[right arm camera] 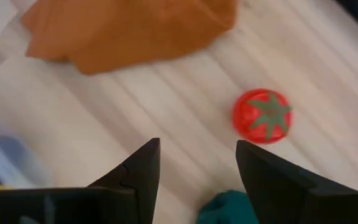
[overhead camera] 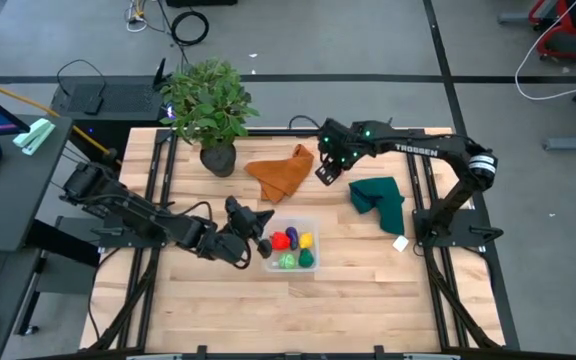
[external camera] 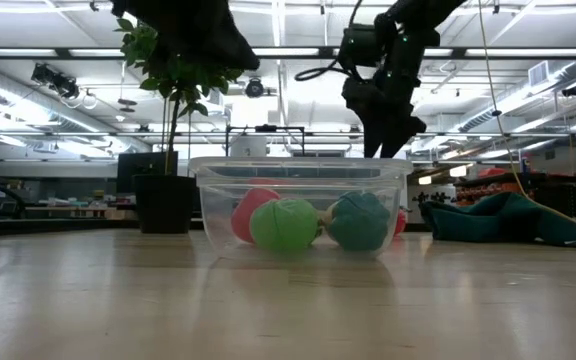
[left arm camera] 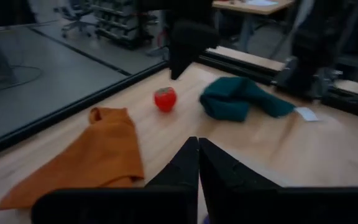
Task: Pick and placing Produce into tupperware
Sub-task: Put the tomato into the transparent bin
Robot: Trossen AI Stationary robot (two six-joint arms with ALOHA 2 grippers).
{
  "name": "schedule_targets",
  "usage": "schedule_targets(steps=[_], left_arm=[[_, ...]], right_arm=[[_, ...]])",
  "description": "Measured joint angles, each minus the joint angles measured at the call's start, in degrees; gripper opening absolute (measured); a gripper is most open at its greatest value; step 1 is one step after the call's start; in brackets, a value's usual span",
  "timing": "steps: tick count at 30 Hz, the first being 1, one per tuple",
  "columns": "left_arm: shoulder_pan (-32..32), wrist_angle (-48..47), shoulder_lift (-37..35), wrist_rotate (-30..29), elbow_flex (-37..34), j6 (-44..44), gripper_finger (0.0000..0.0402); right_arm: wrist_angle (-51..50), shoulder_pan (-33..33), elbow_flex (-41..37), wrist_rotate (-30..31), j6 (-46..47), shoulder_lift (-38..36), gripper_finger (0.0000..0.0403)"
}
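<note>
Red, green-capped toy tomato (right arm camera: pixel 261 116)

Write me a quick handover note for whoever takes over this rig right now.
Left gripper: shut, empty, beside the tupperware.
Right gripper: fingers open, empty, hovering above the red tomato.
Done: five produce pieces in the tupperware: red, purple, yellow, two green.
Left: the red tomato lies on the table between the orange cloth and the dark green cloth; pick it and place it in.
</note>
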Motion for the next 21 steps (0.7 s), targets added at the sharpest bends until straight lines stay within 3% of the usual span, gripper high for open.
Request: schedule_targets(steps=[12,21], left_arm=[[5.0,0.7,4.3,4.3,0.0,-6.2,0.0037],[5.1,1.7,4.5,4.5,0.0,-6.0,0.0040]], right_arm=[[-0.3,-8.6,0.0,-1.5,-8.0,1.1,0.0223],[-0.2,-10.6,0.0,-4.5,-8.4,8.0,0.0305]])
